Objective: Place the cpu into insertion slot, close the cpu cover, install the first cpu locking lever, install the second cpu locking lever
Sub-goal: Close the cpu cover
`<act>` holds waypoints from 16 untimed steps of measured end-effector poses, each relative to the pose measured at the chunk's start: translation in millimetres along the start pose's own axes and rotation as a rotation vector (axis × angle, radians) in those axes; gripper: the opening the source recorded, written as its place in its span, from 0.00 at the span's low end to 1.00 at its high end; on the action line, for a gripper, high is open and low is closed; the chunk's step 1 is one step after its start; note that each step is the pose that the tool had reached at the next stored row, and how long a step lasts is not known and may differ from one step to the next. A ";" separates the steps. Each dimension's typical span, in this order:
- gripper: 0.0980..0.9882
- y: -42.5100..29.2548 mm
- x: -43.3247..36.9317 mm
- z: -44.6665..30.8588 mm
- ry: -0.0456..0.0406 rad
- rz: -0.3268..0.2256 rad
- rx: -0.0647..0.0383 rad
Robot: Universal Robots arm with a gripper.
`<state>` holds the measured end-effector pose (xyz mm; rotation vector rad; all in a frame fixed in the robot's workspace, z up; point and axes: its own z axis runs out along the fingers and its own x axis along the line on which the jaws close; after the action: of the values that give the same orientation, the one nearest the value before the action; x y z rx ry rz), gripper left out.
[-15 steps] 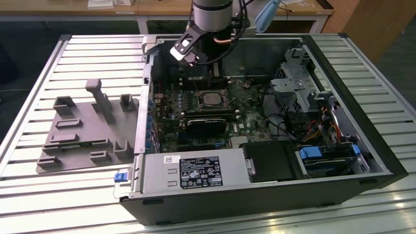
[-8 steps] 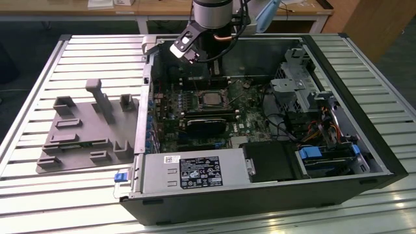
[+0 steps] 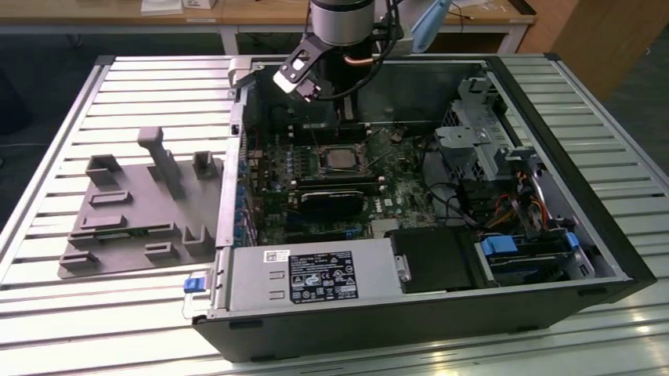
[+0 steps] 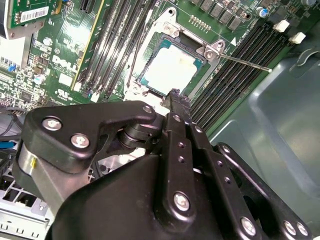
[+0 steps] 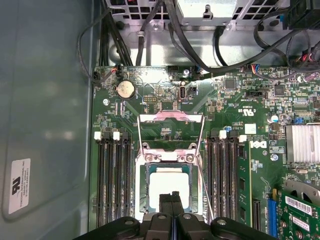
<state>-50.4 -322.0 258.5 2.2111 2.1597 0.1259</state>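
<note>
cpu (image 4: 170, 70) in insertion slot (image 4: 172, 32)

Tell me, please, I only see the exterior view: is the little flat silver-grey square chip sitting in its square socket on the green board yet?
Observer: Yes. In both wrist views the cpu lies flat inside the insertion slot, silver top up.
Operator: Is the thin silvery metal frame lid shut over it?
Observer: No. In the first wrist view the cpu cover is swung open, off the chip.
Operator: What is the black claw doing?
Observer: The gripper has its fingers shut together, holding nothing, with the tips over one edge of the chip.
</note>
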 end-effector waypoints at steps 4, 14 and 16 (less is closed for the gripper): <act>0.00 3.3 0.1 0.3 0.0000 0.000 0.000; 0.00 17.9 0.5 1.7 0.0001 0.000 0.000; 0.00 21.1 0.6 2.0 0.0000 0.000 0.000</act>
<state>-29.2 -321.9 258.5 2.2112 2.1595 0.1261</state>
